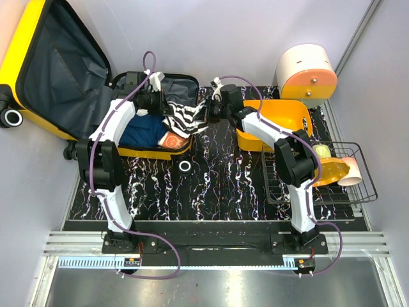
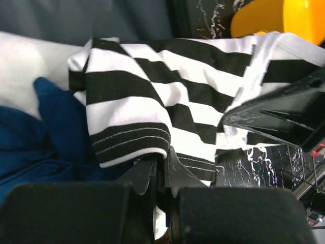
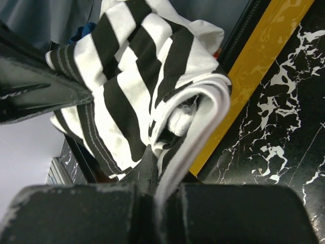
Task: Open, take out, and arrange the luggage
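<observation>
The yellow luggage (image 1: 25, 57) lies open at the back left, its lid propped up and showing grey lining. Its base (image 1: 150, 152) holds a blue garment (image 1: 144, 131) and an orange item (image 1: 171, 141). A black-and-white striped garment (image 1: 185, 118) hangs over the base's right rim, held from both sides. My left gripper (image 1: 167, 107) is shut on its hem (image 2: 132, 137). My right gripper (image 1: 206, 114) is shut on its folded white-edged side (image 3: 203, 112). The yellow rim (image 3: 254, 86) shows beside the cloth, and the blue garment shows in the left wrist view (image 2: 40, 132).
A yellow plastic basket (image 1: 287, 115) stands behind the right arm. A black wire basket (image 1: 345, 192) at the right holds several items. A white-and-orange drawer box (image 1: 307, 70) stands at the back right. A black-and-white wheel is attached to the luggage's base.
</observation>
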`<state>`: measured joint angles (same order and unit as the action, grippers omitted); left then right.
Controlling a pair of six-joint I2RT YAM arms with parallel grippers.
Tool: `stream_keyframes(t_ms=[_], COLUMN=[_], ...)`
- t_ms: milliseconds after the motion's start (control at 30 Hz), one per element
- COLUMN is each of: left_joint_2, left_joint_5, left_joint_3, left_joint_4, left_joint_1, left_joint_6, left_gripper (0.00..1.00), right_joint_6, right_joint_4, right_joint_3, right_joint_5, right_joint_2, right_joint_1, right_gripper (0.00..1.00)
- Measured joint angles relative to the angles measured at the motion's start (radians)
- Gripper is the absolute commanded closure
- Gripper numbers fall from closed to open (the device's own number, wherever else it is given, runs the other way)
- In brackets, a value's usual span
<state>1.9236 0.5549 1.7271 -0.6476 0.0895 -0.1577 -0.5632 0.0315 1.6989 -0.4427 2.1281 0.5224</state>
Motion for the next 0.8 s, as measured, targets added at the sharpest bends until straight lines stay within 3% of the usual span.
stream_keyframes(t_ms=[433,800], left_joint_2=[-0.089,-0.052], left_joint_5=[-0.023,-0.029], left_joint_3=[0.067,0.163], left_joint_4=[0.023,0.096], left_joint_1=[0.15,0.303], left_joint_6=[0.08,0.04], left_gripper=[1.0,1.0], right_joint_6=[0.086,0.23], right_joint_4=[0.086,0.221], right_joint_3=[0.002,-0.093], right_joint_5=[-0.019,-0.071], right_joint_2=[-0.1,-0.31], right_joint_1=[-0.103,-0.31], right_gripper=[1.0,1.0])
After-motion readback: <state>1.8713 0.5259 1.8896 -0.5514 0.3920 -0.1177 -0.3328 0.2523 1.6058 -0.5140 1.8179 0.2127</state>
